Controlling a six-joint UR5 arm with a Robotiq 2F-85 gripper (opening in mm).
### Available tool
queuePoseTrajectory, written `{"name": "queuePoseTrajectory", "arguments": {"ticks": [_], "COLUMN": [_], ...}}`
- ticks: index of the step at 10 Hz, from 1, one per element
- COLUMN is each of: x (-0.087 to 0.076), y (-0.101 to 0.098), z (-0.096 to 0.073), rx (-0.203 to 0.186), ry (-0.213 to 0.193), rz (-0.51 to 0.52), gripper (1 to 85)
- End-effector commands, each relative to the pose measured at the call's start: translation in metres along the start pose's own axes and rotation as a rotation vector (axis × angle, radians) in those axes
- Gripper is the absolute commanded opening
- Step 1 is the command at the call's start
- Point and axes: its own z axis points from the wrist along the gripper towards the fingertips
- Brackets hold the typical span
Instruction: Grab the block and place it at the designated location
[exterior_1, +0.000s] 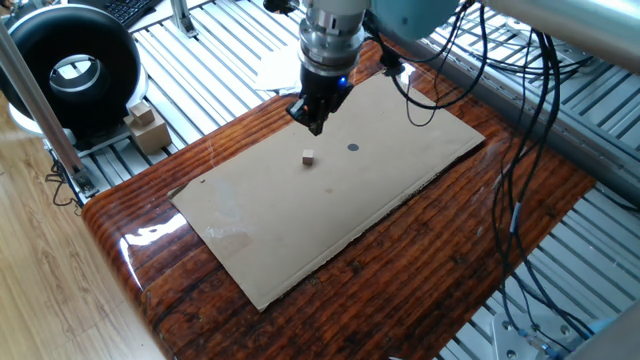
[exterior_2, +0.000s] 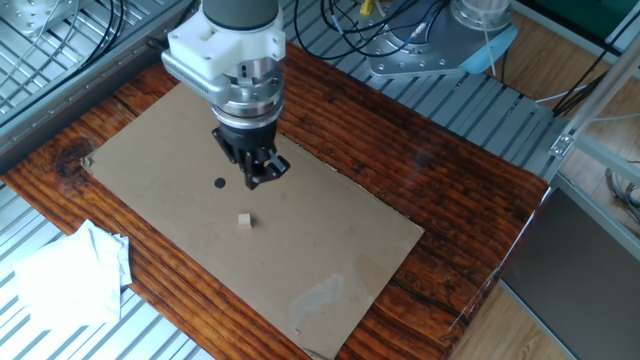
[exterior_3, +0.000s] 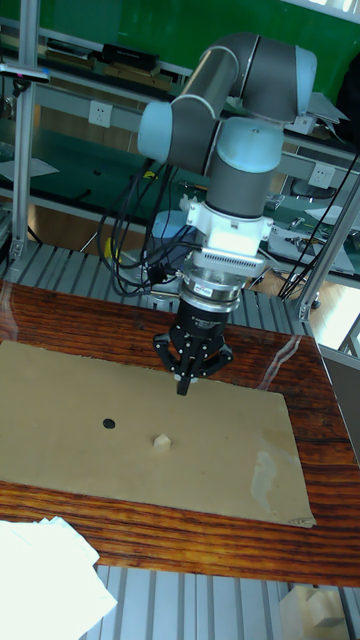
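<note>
Light-tan block (exterior_1: 308, 156), dark dot (exterior_1: 352, 148), tan cardboard (exterior_1: 300, 220)

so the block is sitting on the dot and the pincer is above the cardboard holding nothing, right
Not quite. The block is not on the dot; it lies on the cardboard apart from it, as the other fixed view shows. The rest holds: the pincer is above the cardboard holding nothing.

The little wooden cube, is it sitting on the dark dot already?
No, the block lies on bare cardboard, apart from the dark dot, with the gripper above and empty.
</note>
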Motion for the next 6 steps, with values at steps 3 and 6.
{"name": "queuePoseTrajectory", "arguments": {"ticks": [3, 6], "x": [0.017, 0.011], "y": [-0.013, 0.017], "z": [-0.002, -0.003], "rx": [0.038, -0.08], "ry": [0.068, 0.049], "rz": [0.02, 0.018], "gripper": [1.0, 1.0]}}
